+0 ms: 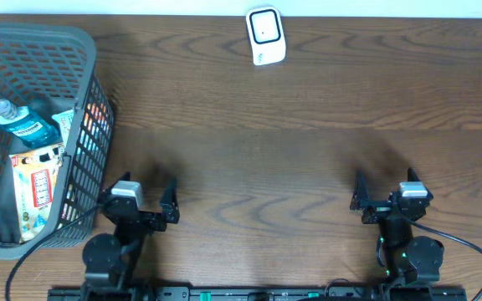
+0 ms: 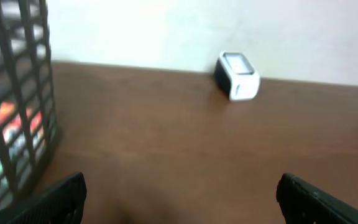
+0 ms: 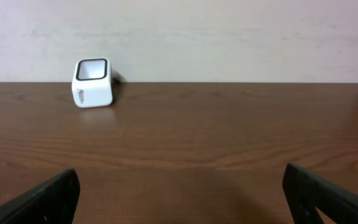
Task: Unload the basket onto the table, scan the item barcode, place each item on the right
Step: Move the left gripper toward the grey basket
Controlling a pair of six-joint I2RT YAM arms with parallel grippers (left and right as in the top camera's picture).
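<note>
A white barcode scanner (image 1: 266,36) with a dark-rimmed pale window stands at the table's far edge, also seen as the scanner (image 2: 237,75) and the scanner (image 3: 92,83). Items lie in a grey mesh basket (image 1: 80,50) at the left: a blue mouthwash bottle (image 1: 25,124), an orange-and-white box (image 1: 38,186) and a green packet (image 1: 64,122). My left gripper (image 1: 145,194) is open near the front edge, beside the basket, holding nothing. Across the table at the front right, my right gripper (image 1: 384,191) is open and empty too.
The basket wall (image 2: 17,106) rises close on the left in the left wrist view. A pale wall (image 3: 229,37) runs behind the table's far edge. Brown wood tabletop (image 1: 266,150) lies between the grippers and the scanner.
</note>
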